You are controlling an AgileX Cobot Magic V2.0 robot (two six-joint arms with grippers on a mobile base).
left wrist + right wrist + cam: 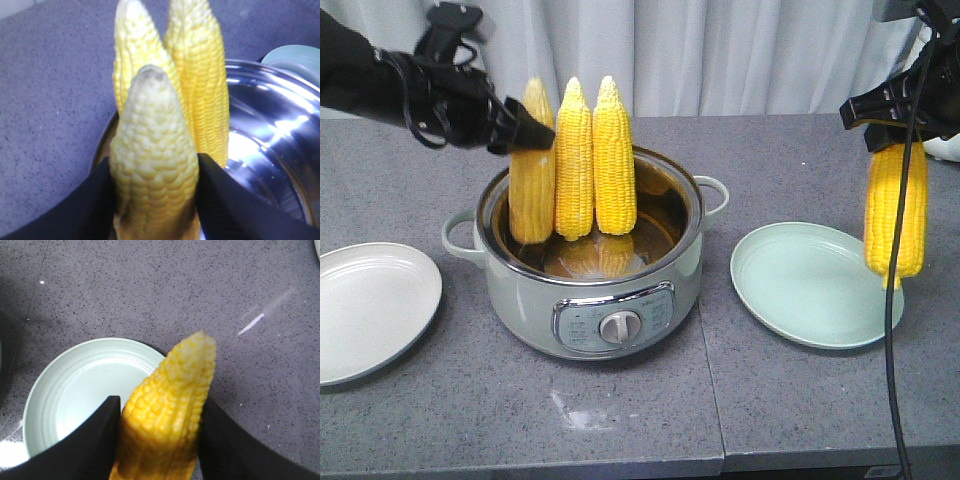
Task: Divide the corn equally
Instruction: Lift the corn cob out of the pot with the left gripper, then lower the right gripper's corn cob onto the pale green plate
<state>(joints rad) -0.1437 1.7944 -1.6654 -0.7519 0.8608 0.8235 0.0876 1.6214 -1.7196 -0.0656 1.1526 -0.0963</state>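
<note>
While the left gripper (525,132) pinches a husked bright-yellow corn cob, the gripped cob (532,180) stands upright between its black fingers (512,122), base down inside the pale green round electric pot (520,300).

Front view: two more yellow cobs, the middle cob (574,160) and the right-hand cob (614,160), stand in the pot just past the fingers, side by side and touching.

Left wrist view gives the grip close up. Both fingers (90,205) press on the gripped cob (152,165) below its pale tip. The middle cob (131,55) and right-hand cob (200,75) sit right behind it, with the shiny steel liner (270,130) on the right finger's side.

The right gripper (895,138) is clamped on the top end of a fourth yellow cob, the hanging cob (896,215), which dangles below the fingers. In the front view it overlaps the edge of the pale green round plate (790,290); contact cannot be told.

Right wrist view shows the hanging cob (167,395) with its blunt yellow end pointing away from the fingers (95,440). The grey speckled countertop (150,290) lies beyond that end, and the plate (75,390) is off to the left finger's side.

Only the front view shows the white round plate (370,300), on the counter at the far left, near the pot.
</note>
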